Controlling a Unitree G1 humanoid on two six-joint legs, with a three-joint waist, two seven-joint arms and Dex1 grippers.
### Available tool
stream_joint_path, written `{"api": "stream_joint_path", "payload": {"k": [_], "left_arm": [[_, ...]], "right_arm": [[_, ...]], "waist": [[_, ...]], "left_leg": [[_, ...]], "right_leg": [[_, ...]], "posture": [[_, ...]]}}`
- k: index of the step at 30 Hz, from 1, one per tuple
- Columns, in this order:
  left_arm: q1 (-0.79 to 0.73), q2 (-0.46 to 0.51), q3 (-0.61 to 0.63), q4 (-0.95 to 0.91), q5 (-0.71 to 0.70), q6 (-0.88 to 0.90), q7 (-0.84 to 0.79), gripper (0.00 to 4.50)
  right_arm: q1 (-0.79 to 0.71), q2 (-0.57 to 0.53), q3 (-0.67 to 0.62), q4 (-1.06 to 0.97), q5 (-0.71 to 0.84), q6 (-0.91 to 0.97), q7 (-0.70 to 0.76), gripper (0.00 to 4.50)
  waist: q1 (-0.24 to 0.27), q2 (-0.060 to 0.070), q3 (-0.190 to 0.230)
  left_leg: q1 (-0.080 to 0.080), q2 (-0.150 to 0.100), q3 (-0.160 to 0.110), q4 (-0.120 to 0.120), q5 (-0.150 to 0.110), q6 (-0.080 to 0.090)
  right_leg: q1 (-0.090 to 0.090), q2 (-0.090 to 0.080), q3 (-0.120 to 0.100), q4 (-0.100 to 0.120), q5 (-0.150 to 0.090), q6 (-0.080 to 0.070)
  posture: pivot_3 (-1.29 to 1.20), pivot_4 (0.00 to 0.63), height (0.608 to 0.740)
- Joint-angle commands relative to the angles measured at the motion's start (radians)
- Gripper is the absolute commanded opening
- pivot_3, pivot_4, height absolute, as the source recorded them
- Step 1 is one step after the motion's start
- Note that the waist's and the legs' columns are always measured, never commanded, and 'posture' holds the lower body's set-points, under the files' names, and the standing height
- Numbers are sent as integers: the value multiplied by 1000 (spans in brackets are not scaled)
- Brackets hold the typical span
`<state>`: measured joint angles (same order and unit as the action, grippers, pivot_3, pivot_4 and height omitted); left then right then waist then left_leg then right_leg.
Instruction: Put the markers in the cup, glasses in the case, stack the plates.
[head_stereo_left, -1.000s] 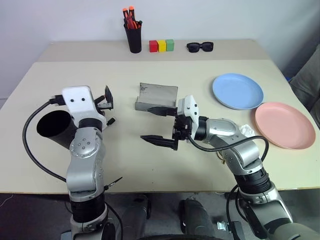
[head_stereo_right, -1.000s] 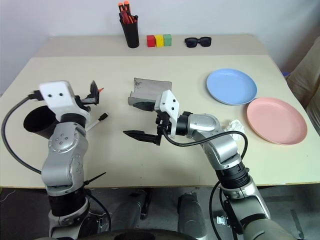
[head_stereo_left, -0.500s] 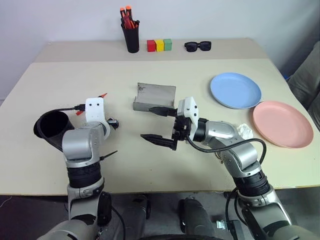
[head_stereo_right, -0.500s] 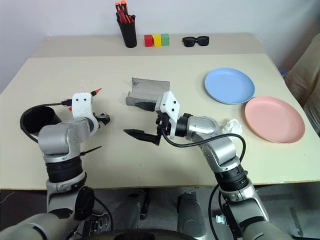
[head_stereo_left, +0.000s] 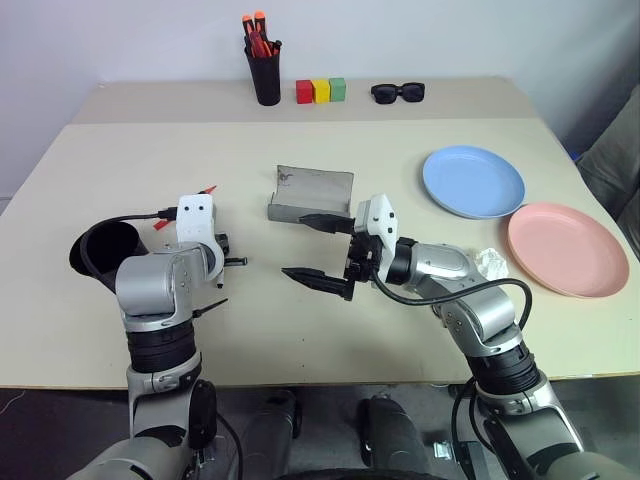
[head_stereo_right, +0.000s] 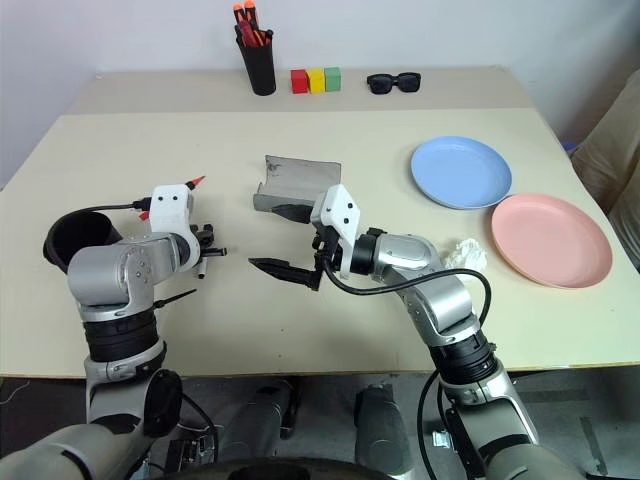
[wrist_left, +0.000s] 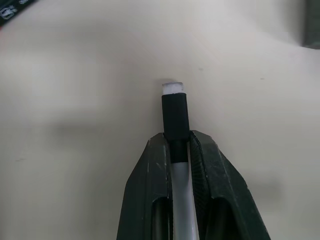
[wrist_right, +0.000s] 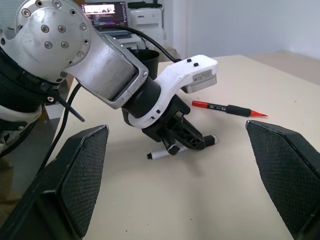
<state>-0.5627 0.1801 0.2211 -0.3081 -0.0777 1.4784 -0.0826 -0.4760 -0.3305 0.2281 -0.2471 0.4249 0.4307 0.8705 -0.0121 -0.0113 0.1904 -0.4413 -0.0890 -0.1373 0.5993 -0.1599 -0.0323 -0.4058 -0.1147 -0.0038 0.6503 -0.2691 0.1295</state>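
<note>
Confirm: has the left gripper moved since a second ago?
Yes. The left gripper came down from well above the case's height to the table, and is now shut on the white marker.

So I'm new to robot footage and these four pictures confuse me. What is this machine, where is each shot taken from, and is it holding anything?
It is a humanoid robot with two arms, each ending in a two-fingered gripper. Two pictures look down from its head; the other two come from cameras on its wrists. The left gripper is shut on the white marker, which lies on the table. The right gripper is open and holds nothing. Also on the table are a red-ended marker, a black cup, a grey case, a blue plate, a pink plate, a pen holder, coloured blocks and sunglasses.
</note>
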Motion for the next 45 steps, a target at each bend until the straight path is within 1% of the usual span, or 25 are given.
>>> {"api": "stream_joint_path", "payload": {"k": [1,2,4,6,8,9,10,12,15,18,22,29,33,38,42,43,45], "left_arm": [[22,16,-62,-92,-8,-185,-20,10],[33,22,-77,-111,-5,-259,-27,10],[61,-1,-64,-156,-1,-479,-20,10],[80,-38,-13,-188,2,-702,20,10],[87,-47,21,-194,14,-840,55,10],[110,-18,27,-210,103,-950,130,10],[132,-6,55,-232,171,-1023,206,10],[179,7,100,-264,263,-1118,316,10],[246,9,130,-285,309,-1182,364,10],[352,-29,156,-330,335,-1215,401,10],[439,-85,141,-352,342,-1244,417,10],[481,-130,113,-315,347,-1312,430,10],[470,-122,112,-249,314,-1363,416,10],[478,-119,123,-215,295,-1407,412,10],[495,-123,125,-216,291,-1420,414,1862],[498,-123,125,-217,291,-1420,414,2436],[501,-123,123,-221,292,-1418,414,3435]], "right_arm": [[-19,8,-3,-18,5,-23,8,4500],[-20,9,-3,-16,5,-23,9,4500],[-23,10,-3,-13,4,-24,10,4500],[-26,10,-5,-11,3,-24,11,4500],[-27,10,-7,-10,3,-24,12,4500],[-27,11,-11,-12,6,-23,12,4500],[-27,14,-17,-14,15,-19,11,4500],[-28,23,-32,-20,38,-4,8,4500],[-33,31,-43,-24,62,11,3,4500],[-42,36,-42,-18,76,17,11,4500],[-54,38,-41,-11,94,25,24,4500],[-57,37,-45,-25,139,52,43,4500],[-54,34,-43,-31,142,56,41,4500],[-49,31,-44,-38,142,58,36,4500],[-45,28,-46,-42,143,58,33,4500],[-45,28,-45,-42,143,58,33,4500],[-45,27,-44,-42,144,58,32,4500]], "waist": [[0,0,0],[1,0,0],[1,0,0],[1,0,0],[1,0,0],[-1,0,0],[-3,0,0],[-4,0,0],[4,0,0],[8,-1,-1],[18,-2,-1],[24,-2,-1],[24,-2,-1],[23,-2,-1],[23,-2,-1],[23,-2,-1],[23,-2,-1]], "left_leg": [[0,0,0,0,0,0],[0,0,0,0,0,0],[0,1,0,-1,0,0],[0,1,0,-1,0,-1],[0,1,1,-1,0,-1],[0,1,1,-1,0,0],[0,1,1,-2,0,0],[1,1,3,-3,0,0],[1,1,2,-3,0,0],[0,0,2,-2,1,0],[1,0,2,-2,1,0],[1,0,2,-2,1,0],[1,0,2,-2,1,0],[1,0,2,-2,1,0],[1,0,2,-2,1,0],[1,0,2,-2,0,0],[1,0,2,-2,0,0]], "right_leg": [[0,0,0,0,0,0],[0,0,0,0,0,0],[0,0,0,0,0,0],[-1,-1,1,-1,0,-1],[-1,-2,1,-1,0,-1],[-1,-2,1,-1,0,-1],[-1,-1,1,-1,0,-1],[-2,-1,2,-1,1,-1],[-2,-1,2,-1,1,-1],[-1,-2,2,-2,1,-1],[0,-1,2,-1,1,-1],[0,-1,1,-2,1,-1],[0,0,1,-1,1,-2],[-1,0,1,-1,1,-2],[-1,0,1,-1,1,-2],[-1,0,1,-1,1,-2],[-1,0,1,-1,1,-2]], "posture": [[0,150,740],[0,150,740],[0,150,740],[0,150,740],[0,150,740],[0,150,740],[0,150,740],[0,150,740],[0,150,740],[0,150,740],[0,150,740],[0,150,740],[0,150,740],[0,150,740],[0,150,740],[0,150,740],[0,150,740]]}}
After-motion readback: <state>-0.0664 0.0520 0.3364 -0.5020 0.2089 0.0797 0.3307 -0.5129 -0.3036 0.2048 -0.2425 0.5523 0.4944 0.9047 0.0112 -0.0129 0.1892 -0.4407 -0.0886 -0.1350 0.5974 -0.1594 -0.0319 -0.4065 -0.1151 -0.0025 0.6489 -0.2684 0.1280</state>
